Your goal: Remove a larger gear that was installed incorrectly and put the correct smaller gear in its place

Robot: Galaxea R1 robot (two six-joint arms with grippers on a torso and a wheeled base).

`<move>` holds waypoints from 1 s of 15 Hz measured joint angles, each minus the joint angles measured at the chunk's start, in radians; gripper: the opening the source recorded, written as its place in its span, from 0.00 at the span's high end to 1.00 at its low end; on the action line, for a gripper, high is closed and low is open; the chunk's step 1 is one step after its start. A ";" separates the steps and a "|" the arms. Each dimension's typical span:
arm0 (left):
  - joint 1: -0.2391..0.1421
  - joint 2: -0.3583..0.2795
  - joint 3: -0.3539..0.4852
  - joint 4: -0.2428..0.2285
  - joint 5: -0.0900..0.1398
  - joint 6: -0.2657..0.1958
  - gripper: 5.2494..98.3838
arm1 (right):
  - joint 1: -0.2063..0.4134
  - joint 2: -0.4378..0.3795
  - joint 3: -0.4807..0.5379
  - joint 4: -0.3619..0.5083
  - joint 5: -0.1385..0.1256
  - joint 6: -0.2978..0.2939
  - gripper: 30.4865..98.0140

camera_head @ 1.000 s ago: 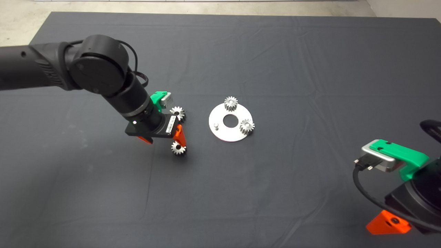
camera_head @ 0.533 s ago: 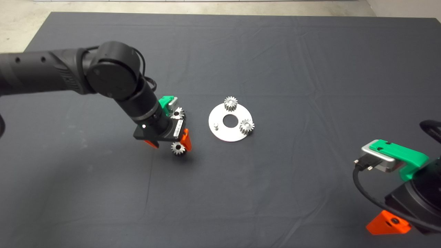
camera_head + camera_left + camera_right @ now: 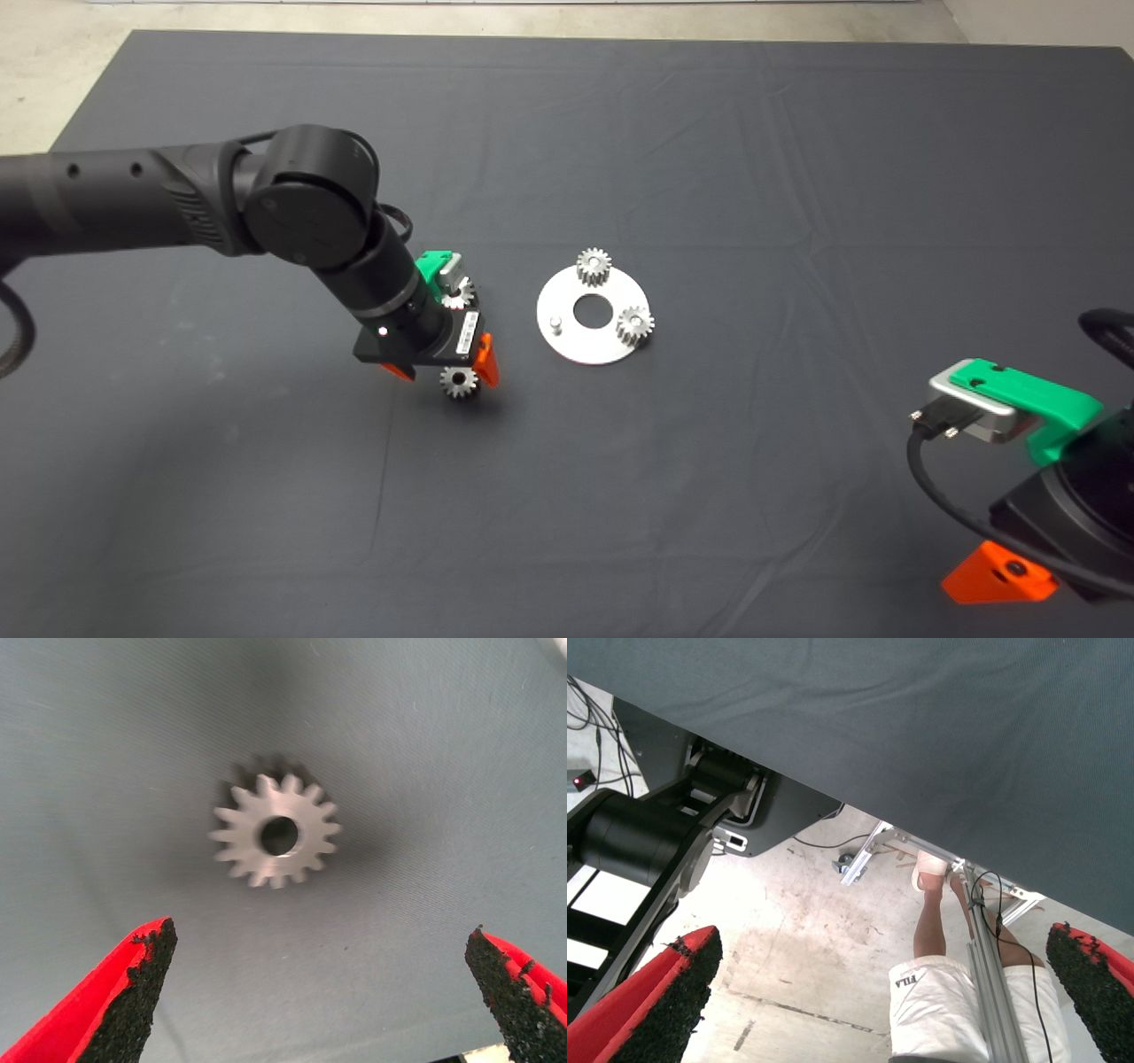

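Four gears were seen on the dark mat (image 3: 709, 496), two of them mounted on a round silver plate (image 3: 592, 346) near its middle. On that plate a bare peg (image 3: 555, 322) was left standing beside the central hole. The left gripper (image 3: 447, 377) was positioned low over the mat just left of the plate, its red fingers (image 3: 133, 992) spread wide and holding nothing. Between and beyond those fingers the smaller gear (image 3: 275, 831) was framed lying flat on the cloth, wide bore up, untouched by either pad; in the overhead view it (image 3: 460, 382) was shown just beside the orange fingertip. Another gear (image 3: 460, 293), partly hidden behind the gripper's green body, was left lying on the mat; whether it was the larger gear could not be told. The right gripper (image 3: 999, 574) was parked at the lower right edge, fingers (image 3: 664, 1001) wide apart, with floor and a person's leg (image 3: 935, 930) caught in its wrist view.
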 measured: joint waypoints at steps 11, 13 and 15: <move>0.085 0.030 -0.003 0.133 0.065 -0.001 0.16 | 0.000 0.000 0.000 0.000 -0.001 -0.002 0.02; 0.085 0.065 -0.019 0.152 0.091 -0.001 0.16 | 0.000 0.000 0.000 0.000 -0.001 -0.003 0.02; 0.085 0.102 -0.024 0.182 0.135 0.000 0.16 | 0.000 0.000 0.000 0.000 -0.001 -0.003 0.02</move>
